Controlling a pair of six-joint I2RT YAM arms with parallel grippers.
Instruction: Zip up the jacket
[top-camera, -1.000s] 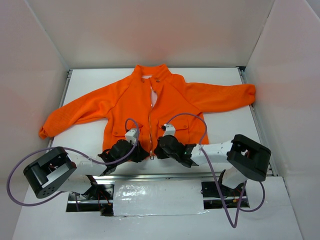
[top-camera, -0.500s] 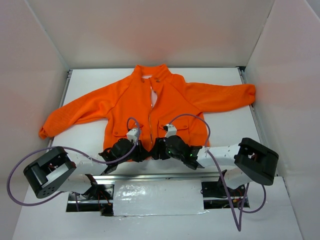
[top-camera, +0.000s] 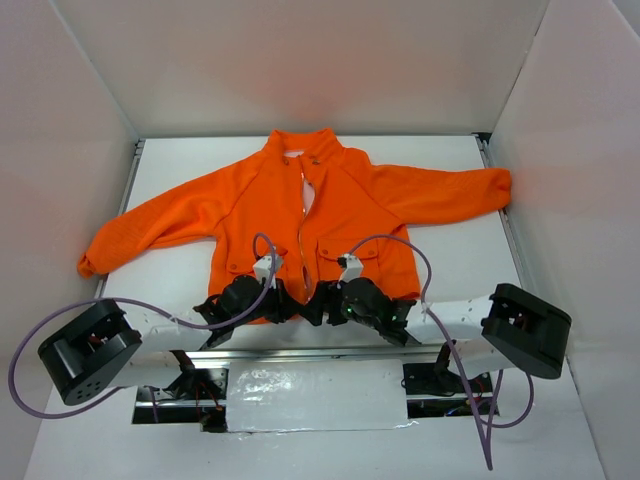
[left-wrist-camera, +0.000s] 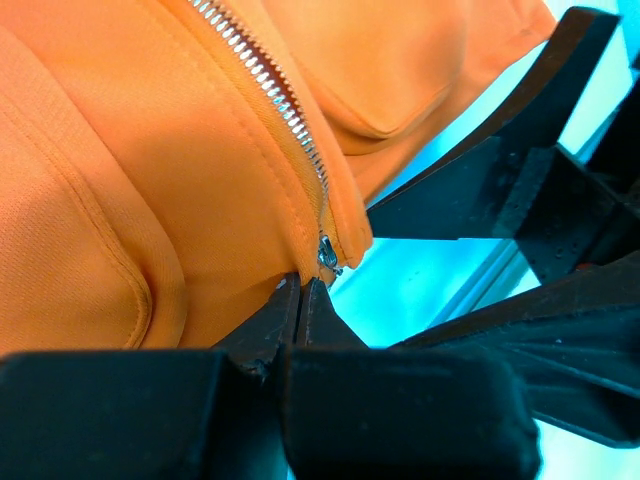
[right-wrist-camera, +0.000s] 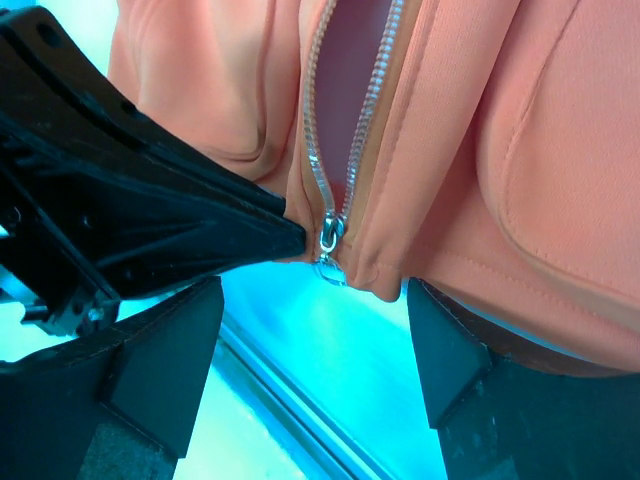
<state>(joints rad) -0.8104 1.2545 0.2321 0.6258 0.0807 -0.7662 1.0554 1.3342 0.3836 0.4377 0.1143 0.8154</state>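
1. Small bright orange fleece jacket (top-camera: 350, 195) lies flat and front up on the white table (top-camera: 465, 265). Its stand-up collar points to the far wall, the long sleeves spread out left and right, and the hem sits at the near edge by the arm bases.
2. Pale metal centre zipper (top-camera: 300, 235) runs from collar to hem. In the top view the front gapes a little just under the collar.
3. Small silver zipper slider (right-wrist-camera: 330, 238) sits at the very bottom, at the hem corner. In the right wrist view the two rows of teeth above it stand apart, with a narrow gap between them.
4. Left gripper (left-wrist-camera: 302, 290) has its black fingers pressed tight together, pinching the jacket hem just beside the slider.
5. Right gripper (right-wrist-camera: 310, 350) has its jaws spread wide and holds nothing. One finger stands on each side of the zipper's bottom end, with the slider in the gap between them. Cannot tell if either finger touches the fabric.
6. In the top view both grippers meet at the middle of the hem, tips very near each other, with the two flapped front pockets just beyond them.
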